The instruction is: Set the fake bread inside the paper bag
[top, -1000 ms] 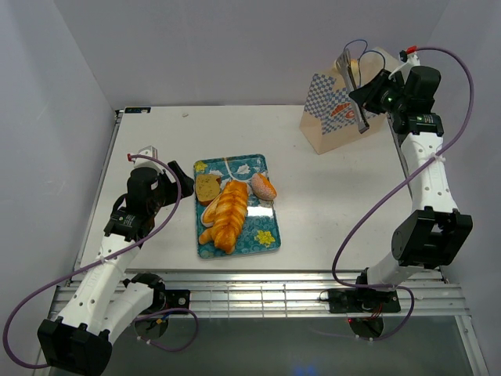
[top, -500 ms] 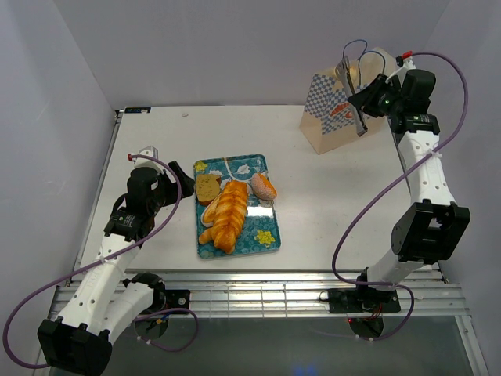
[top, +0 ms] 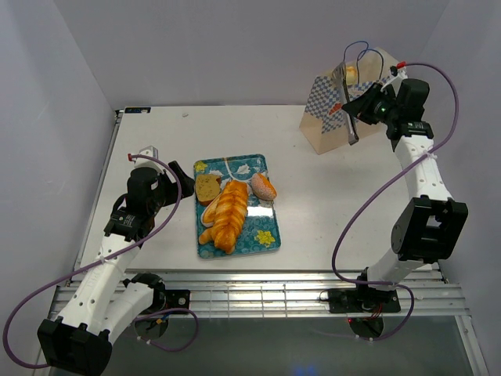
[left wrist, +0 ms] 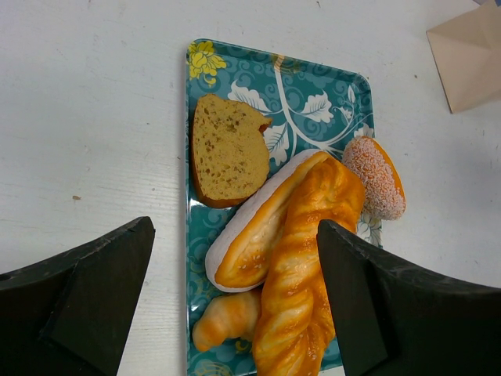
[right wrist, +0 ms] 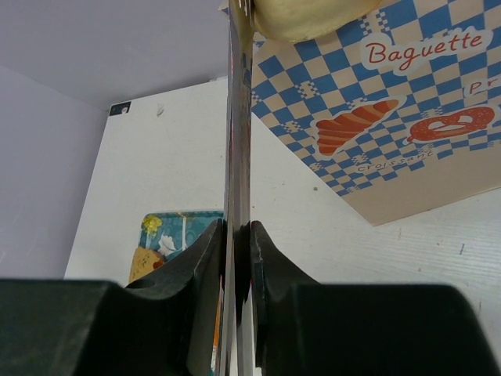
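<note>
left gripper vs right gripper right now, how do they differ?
Jaws: the left gripper is open and holds nothing; the right gripper is shut on the metal tongs.
Place: the left gripper hangs over the blue tray of fake bread; the right gripper is raised beside the paper bag at the far right.
Load: the tongs carry a pale bread piece above the bag; the left carries none.
Shared: both have dark fingers.
</note>
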### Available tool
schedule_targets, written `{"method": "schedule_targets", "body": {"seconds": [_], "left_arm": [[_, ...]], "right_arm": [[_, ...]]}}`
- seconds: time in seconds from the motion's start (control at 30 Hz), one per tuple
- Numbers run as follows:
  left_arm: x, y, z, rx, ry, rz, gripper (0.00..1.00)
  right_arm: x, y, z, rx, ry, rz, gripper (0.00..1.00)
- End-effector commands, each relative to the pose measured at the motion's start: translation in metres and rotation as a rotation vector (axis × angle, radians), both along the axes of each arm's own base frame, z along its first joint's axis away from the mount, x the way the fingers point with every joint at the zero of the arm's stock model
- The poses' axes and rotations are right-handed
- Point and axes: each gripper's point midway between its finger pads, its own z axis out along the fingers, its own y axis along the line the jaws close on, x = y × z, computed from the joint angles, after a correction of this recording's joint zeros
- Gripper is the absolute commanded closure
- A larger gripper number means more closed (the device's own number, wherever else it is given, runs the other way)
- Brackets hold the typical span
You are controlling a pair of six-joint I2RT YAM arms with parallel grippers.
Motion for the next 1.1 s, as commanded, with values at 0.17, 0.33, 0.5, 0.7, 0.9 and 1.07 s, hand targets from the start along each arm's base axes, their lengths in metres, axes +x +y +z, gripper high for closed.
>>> {"method": "schedule_targets", "body": {"seconds": [0.17,0.33,0.5,0.7,0.9,1.07], "left_arm": [[0.0,-0.004,0.0,-0.001,-0.006,-0.019,0.05],[-0.001,-0.003,0.0,-0.001,-0.008,-0.019,0.05],[-0.001,-0.004,0.0,-0.002,-0.008,-0.02,0.05],[-0.001,-0.004,0.0,-0.002,-0.008,-0.02,0.05],[-0.001,-0.004,0.0,-0.001,-0.006,-0.02,0.05],[0.0,-0.004,0.0,-0.002,-0.008,-0.02,0.05]], "right_arm": [[-0.015,0.016,0.038,0.07,-0.106,0.08,0.92],[-0.016,0.015,0.045,0.076,-0.118,0.08,0.88],[-0.015,0.008,0.052,0.078,-0.127,0.057,0.7],[-0.016,0.002,0.061,0.08,-0.139,0.047,0.62],[-0.019,-0.002,0.073,0.06,-0.161,0.039,0.6],[-0.022,-0.004,0.082,0.036,-0.178,0.035,0.59]]}}
